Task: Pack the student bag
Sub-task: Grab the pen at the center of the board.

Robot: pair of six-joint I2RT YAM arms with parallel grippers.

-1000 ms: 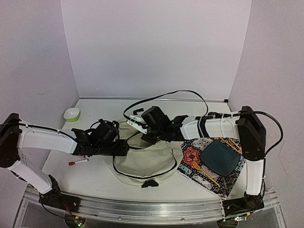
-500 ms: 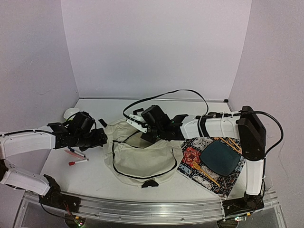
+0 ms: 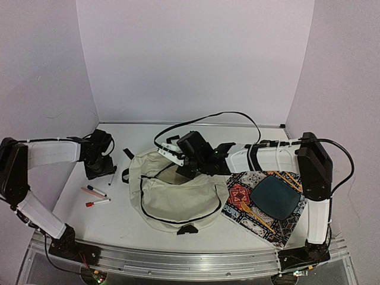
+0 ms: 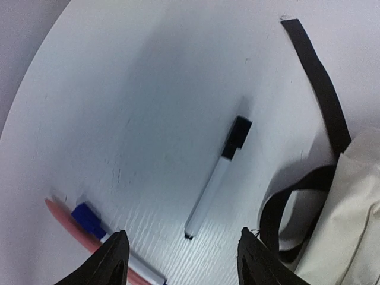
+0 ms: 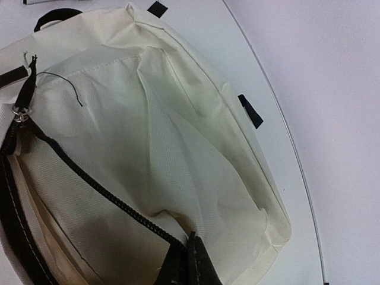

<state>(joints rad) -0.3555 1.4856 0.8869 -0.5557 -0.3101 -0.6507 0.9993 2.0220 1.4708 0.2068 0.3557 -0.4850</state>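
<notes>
Left of bag (image 3: 178, 202), black-cap pen (image 4: 217, 178), strap (image 4: 314, 77) btwn.

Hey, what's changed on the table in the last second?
The left gripper swung left off the student bag and now hovers open over a black-capped marker, holding nothing. The right gripper stayed clamped on the bag's zipper edge; the placemat is unmoved.

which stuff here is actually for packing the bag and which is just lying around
For the job: student bag, gripped by the right end effector; black-capped marker below the open left end effector; probably also the blue-capped marker and red-capped marker.
Just lying about, likely: patterned placemat; dark teal plate on it.
</notes>
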